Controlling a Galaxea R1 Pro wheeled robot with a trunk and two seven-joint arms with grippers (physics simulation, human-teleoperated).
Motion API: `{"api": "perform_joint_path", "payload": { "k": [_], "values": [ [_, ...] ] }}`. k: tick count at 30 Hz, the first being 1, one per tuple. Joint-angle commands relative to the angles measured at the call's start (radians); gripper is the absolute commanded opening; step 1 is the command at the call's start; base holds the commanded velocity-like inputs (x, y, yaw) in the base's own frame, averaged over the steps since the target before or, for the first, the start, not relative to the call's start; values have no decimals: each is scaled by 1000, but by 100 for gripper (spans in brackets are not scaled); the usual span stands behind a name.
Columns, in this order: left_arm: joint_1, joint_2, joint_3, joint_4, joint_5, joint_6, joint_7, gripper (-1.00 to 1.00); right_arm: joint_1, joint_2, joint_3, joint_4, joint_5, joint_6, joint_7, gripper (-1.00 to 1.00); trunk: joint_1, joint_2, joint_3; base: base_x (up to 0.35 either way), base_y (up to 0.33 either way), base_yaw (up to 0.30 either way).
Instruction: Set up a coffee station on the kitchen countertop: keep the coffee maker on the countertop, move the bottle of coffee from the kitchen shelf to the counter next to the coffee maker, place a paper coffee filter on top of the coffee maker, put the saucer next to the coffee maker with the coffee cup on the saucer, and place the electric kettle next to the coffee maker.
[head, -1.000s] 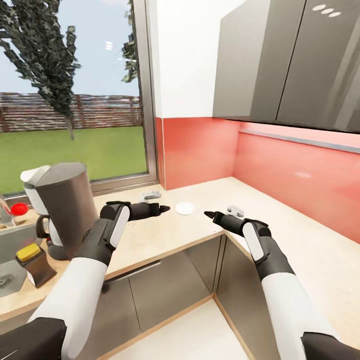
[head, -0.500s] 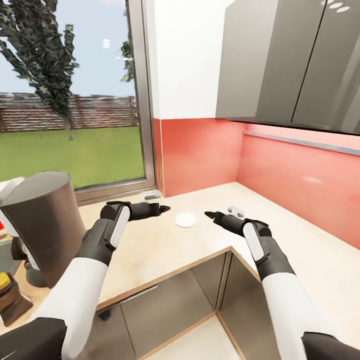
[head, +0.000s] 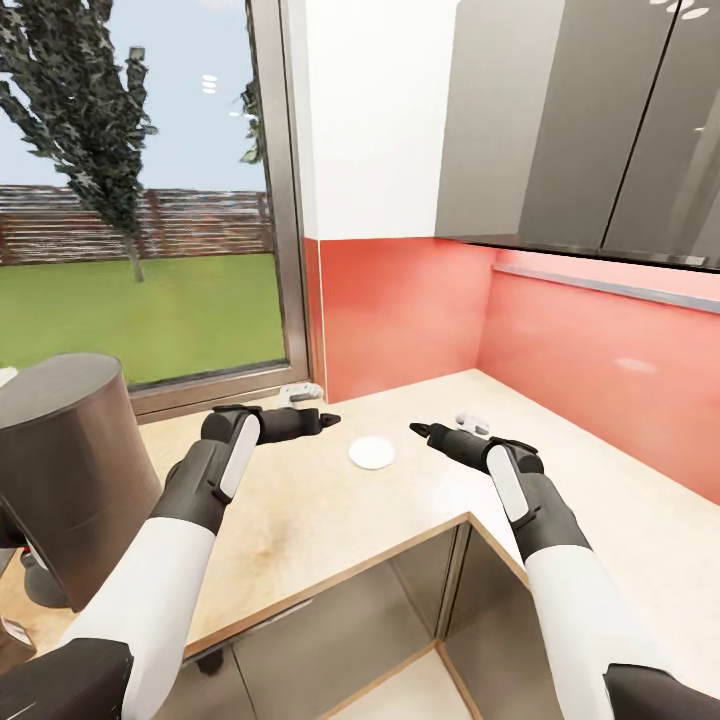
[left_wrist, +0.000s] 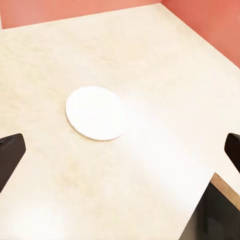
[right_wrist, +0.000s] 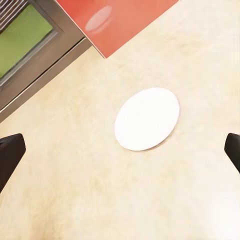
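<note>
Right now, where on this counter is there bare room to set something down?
Bare beige countertop lies between the round white saucer and the front edge, and along the red backsplash on the right. The left end is crowded by the dark grey coffee maker.

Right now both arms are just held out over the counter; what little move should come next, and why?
Probably lower one open pincer, say the left pincer, toward the flat round white disc, likely the saucer or filter. It lies bare on the beige countertop between both arms, and the right pincer is equally empty. The dark grey coffee maker stands at the left.
</note>
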Motion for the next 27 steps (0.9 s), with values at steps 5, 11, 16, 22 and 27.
{"api": "perform_joint_path", "payload": {
  "k": [5,11,16,22,27],
  "values": [
    [-1,0,0,-1,3,5,0,100,-1,2,-5,-1,2,6,5,100,1,-2,-2,96,0,0],
    [-1,0,0,0,3,5,0,100,-1,2,-5,-2,2,6,5,100,1,-2,-2,72,0,0],
    [-1,0,0,-1,3,5,0,100,-1,2,-5,-2,2,6,5,100,1,-2,-2,11,0,0],
    [-1,0,0,0,3,5,0,100,-1,2,-5,-2,2,6,5,100,1,-2,-2,162,0,0],
    [-1,-1,1,0,3,5,0,100,-1,2,-5,-2,2,6,5,100,1,-2,-2,280,0,0]
  ]
}}
